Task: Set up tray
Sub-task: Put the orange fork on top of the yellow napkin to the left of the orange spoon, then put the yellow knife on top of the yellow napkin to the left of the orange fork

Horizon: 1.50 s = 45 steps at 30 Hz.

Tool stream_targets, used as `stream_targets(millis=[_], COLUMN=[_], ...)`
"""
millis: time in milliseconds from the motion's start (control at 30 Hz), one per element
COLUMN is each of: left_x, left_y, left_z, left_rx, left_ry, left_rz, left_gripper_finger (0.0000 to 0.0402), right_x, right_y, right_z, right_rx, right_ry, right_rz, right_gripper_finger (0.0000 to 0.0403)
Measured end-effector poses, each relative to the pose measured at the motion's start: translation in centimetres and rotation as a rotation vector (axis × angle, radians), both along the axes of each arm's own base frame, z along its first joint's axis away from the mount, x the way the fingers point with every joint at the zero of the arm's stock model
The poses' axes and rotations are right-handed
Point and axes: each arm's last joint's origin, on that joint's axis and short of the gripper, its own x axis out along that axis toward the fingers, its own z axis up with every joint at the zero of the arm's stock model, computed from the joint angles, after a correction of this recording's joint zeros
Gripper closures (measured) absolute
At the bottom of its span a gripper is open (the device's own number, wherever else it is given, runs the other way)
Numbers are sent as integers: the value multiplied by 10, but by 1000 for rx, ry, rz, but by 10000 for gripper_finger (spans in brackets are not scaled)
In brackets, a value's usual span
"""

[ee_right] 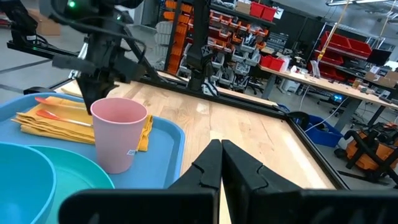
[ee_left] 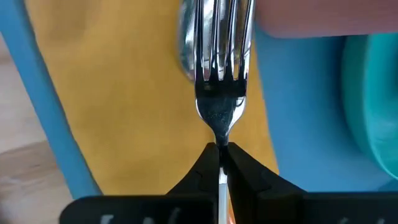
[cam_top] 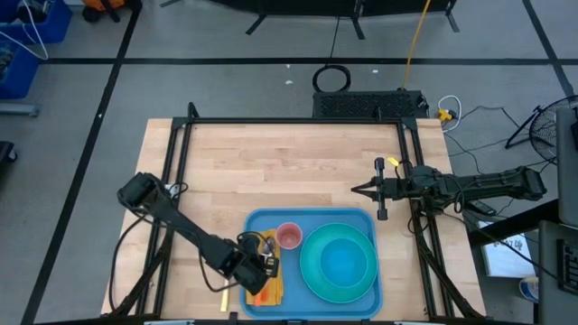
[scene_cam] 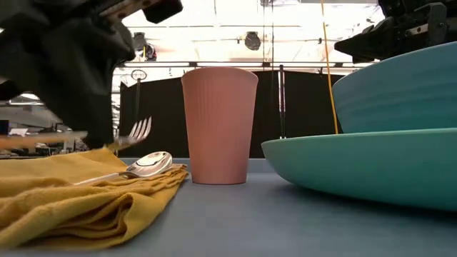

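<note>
The light-blue tray (cam_top: 312,226) lies at the table's near middle. On it are a teal plate (cam_top: 339,264) with a teal bowl (scene_cam: 400,86), a pink cup (cam_top: 289,236) and a yellow napkin (cam_top: 264,287). A spoon (scene_cam: 146,164) lies on the napkin (scene_cam: 71,203). My left gripper (cam_top: 265,264) is over the napkin, shut on a metal fork (ee_left: 221,68). My right gripper (cam_top: 359,190) is shut and empty above the bare table, beyond the tray's far right corner; its shut fingers show in the right wrist view (ee_right: 221,155). My left gripper (ee_left: 221,149) pinches the fork's neck (ee_left: 221,134), just behind the tines, between its two fingertips. The fingers point down across the fork and the tines (scene_cam: 139,130) stick out to one side of them. The fork is lifted clear of the napkin, above the spoon's bowl (ee_left: 186,50).
Orange-handled cutlery (ee_right: 53,106) lies on the napkin's near end. The cup stands close to the fork's far right. Black frame rails (cam_top: 298,122) run along the table's far edge and sides. Bare wood (cam_top: 271,171) lies beyond the tray.
</note>
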Motion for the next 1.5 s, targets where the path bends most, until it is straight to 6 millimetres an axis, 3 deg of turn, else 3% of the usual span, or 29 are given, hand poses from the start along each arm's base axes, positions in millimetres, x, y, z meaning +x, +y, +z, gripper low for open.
stream_targets(millis=[233,1033,1300,1500], left_x=[-4,-9,-9,-9], left_y=[-9,2,3,3], left_z=[-14,-14,-14,-14], left_rx=[1,73,83,92], left_ry=[26,104,97,103], left_rz=[69,60,65,51], left_gripper_finger=[392,388,329,319], right_x=[0,0,0,0], right_y=[0,0,0,0], right_z=[0,-1,-1,-1], right_rx=[0,0,0,0], right_ry=[2,7,7,7], right_rz=[0,0,0,0], right_gripper_finger=[403,403,403,403])
